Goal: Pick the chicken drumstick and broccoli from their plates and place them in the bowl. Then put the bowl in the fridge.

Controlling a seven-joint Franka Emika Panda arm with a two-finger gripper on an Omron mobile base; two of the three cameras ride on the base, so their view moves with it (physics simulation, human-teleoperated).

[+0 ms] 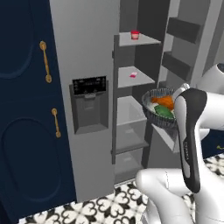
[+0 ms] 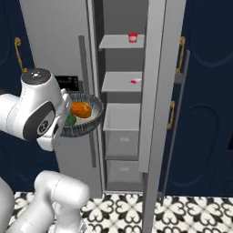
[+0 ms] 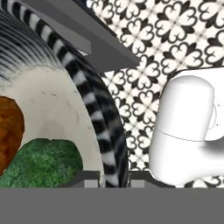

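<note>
The dark ribbed bowl (image 1: 155, 116) (image 2: 86, 125) hangs in the air in front of the open fridge (image 1: 131, 114) (image 2: 122, 116), level with its third shelf. Inside lie the orange-brown chicken drumstick (image 1: 164, 101) (image 2: 81, 109) (image 3: 8, 131) and the green broccoli (image 1: 163, 112) (image 2: 70, 120) (image 3: 43, 162). In the hand view my gripper (image 3: 114, 182) is shut on the bowl's striped rim (image 3: 105, 131), one finger inside and one outside. The plates are out of view.
The fridge door (image 1: 188, 48) (image 2: 154, 91) stands open on the right, with bins on its inner side. A red cup (image 1: 135, 35) (image 2: 132, 37) sits on the top shelf and a small pink item (image 1: 133, 75) (image 2: 134, 81) on the second. Navy cabinets (image 1: 26, 109) (image 2: 205, 91) flank the fridge.
</note>
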